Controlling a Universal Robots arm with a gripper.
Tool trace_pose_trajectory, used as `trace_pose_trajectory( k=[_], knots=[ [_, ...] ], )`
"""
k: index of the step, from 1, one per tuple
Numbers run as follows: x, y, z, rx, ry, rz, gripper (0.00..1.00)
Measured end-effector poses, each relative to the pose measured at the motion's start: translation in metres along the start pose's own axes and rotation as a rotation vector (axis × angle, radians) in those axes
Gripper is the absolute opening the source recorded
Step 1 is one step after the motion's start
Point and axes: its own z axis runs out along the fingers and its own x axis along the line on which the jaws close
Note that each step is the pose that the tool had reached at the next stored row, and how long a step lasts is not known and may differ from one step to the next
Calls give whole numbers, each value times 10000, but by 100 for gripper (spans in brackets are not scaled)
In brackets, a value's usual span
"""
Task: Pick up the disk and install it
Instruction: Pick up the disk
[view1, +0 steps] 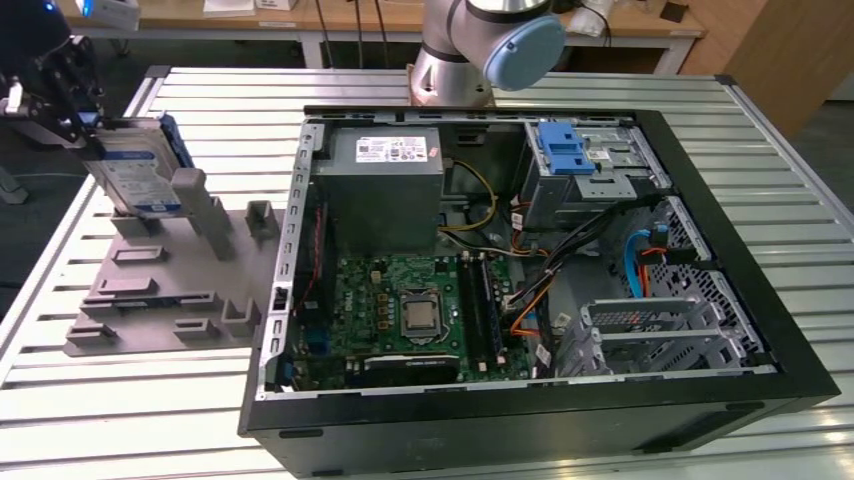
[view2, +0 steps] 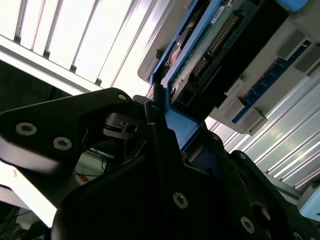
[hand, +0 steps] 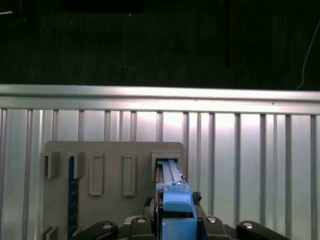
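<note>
Standing in grey rack (view1: 147, 290) slot: disk (view1: 134, 172), claw (view1: 78, 118) clamped.

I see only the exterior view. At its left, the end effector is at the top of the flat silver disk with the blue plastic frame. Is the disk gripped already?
Observer: Yes. In the second wrist view the end effector is closed on the blue edge of the flat blue-framed silver disk.
Operator: Which face of the disk looks at that camera?
Observer: The face with the green circuit board and its row of pins.
Operator: Is it free of the grey holder?
Observer: In the first wrist view its far end lines up with a rectangular slot of the grey slotted holder plate; whether it sits inside, I cannot tell.
</note>
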Motion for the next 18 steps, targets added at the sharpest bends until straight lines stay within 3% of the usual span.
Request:
trace_pose_trajectory(
  k=[7, 9, 18],
  knots=[
    [-1, 0, -6, -1, 0, 0, 36],
    [-36, 5, -6, -1, 1, 0, 36],
    [-58, 20, -7, 1, 0, 0, 36]
  ],
)
